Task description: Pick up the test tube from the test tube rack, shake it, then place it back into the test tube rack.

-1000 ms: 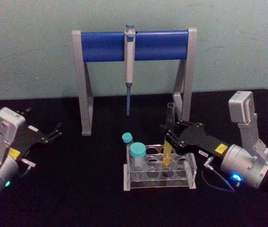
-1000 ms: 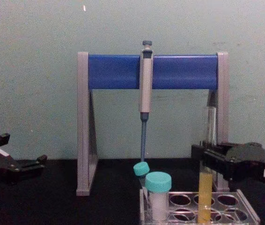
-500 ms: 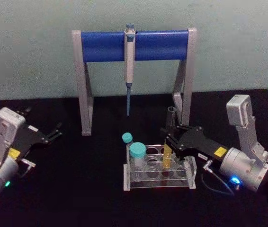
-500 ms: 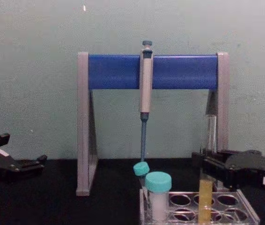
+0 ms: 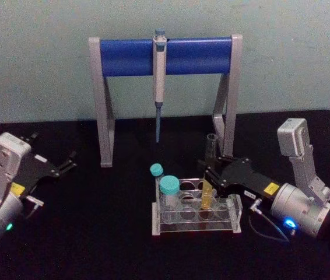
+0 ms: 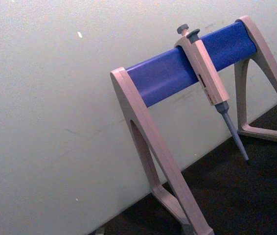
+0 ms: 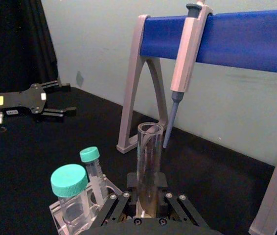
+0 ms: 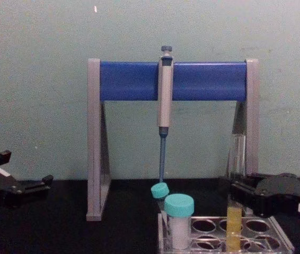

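The right gripper (image 5: 207,175) is clamping the test tube (image 5: 208,174) at mid-height, its jaws closed on the glass. The tube is standing upright with its yellow lower part inside a hole of the test tube rack (image 5: 195,213). Judged from this, release and withdrawal are remaining. The left gripper (image 5: 69,163) is held still apart above the table, its fingers parted and empty.

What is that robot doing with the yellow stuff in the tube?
The right gripper is shut on the test tube, a thin glass tube with yellow liquid at the bottom. Over the last second it has lowered the tube into a hole of the clear test tube rack. Two teal-capped vials stand in the same rack. The left gripper sits open and idle off to the left. A pipette hangs on the blue stand behind.
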Robot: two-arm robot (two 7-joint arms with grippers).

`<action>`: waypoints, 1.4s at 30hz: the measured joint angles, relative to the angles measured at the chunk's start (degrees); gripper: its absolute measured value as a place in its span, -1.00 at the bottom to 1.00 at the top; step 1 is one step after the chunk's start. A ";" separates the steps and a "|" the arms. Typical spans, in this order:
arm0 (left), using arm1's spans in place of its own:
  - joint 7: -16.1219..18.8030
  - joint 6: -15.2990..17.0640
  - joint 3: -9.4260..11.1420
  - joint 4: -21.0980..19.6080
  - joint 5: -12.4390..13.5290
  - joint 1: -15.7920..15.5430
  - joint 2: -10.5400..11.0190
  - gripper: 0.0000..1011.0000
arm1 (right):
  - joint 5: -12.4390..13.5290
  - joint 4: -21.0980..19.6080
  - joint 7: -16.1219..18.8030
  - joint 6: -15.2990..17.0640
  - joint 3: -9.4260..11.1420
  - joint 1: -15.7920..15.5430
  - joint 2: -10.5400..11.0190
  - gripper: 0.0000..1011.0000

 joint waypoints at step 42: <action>0.00 0.00 0.00 0.00 0.00 0.00 0.00 1.00 | -0.12 0.50 0.26 0.10 -0.16 0.34 -0.24 0.76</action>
